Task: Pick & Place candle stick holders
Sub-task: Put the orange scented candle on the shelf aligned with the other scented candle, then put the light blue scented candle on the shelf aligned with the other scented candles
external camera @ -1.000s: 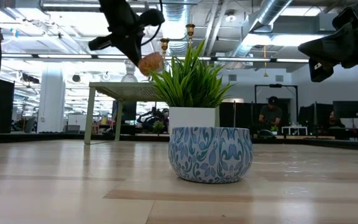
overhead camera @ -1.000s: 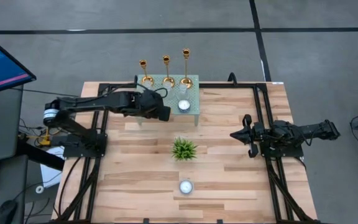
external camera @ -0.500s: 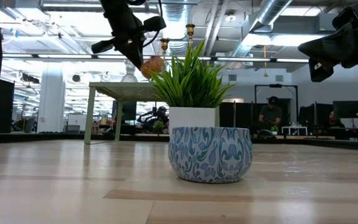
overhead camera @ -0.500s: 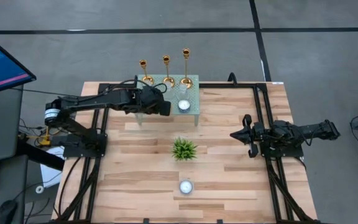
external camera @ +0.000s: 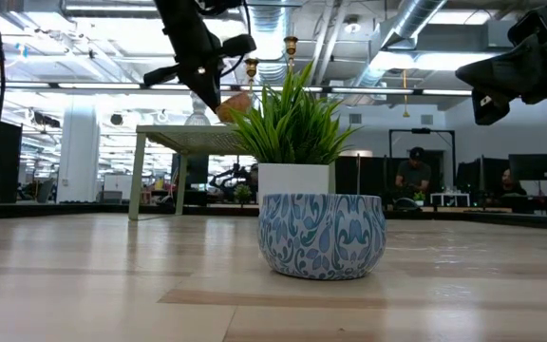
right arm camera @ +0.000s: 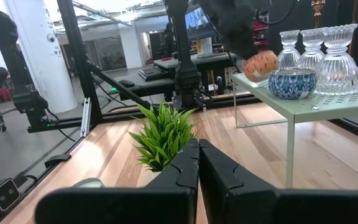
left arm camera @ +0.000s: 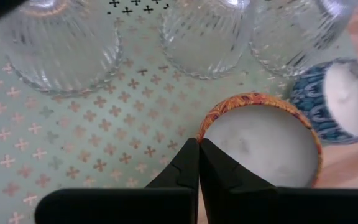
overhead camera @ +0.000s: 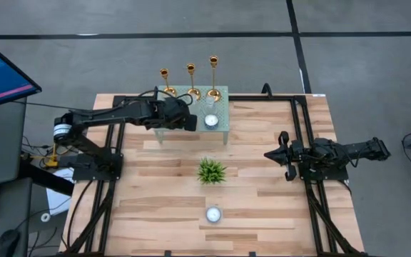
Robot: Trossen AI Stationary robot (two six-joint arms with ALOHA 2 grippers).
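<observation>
Three gold candlesticks (overhead camera: 165, 81) (overhead camera: 191, 80) (overhead camera: 213, 75) stand on their round bases along the far edge of a small pale-green side table (overhead camera: 223, 107). My left gripper (overhead camera: 190, 122) hangs over that table's near left part, shut on an orange-patterned tealight tin (left arm camera: 263, 140) filled with white wax. In the right wrist view the tin (right arm camera: 260, 63) shows above the table's corner. My right gripper (overhead camera: 280, 155) waits shut and empty at the table's right side. My left gripper pinches the tin's rim (left arm camera: 209, 124) between its two fingers, at the side toward the arm. The fingers come slanting down from the table's left. The tin hangs tilted at the fingertips, lifted clear above the green table top.
Three clear ribbed glass cups (left arm camera: 207, 34) and a blue-patterned tealight (overhead camera: 210, 121) stand on the green table. A small potted plant (overhead camera: 211, 171) and another blue-patterned tealight (overhead camera: 213, 213) stand on the wooden table. People sit in the room behind (external camera: 413, 171).
My left gripper has carried the orange tin a little toward the table's far edge, farther in over the green side table, still shut on it.
</observation>
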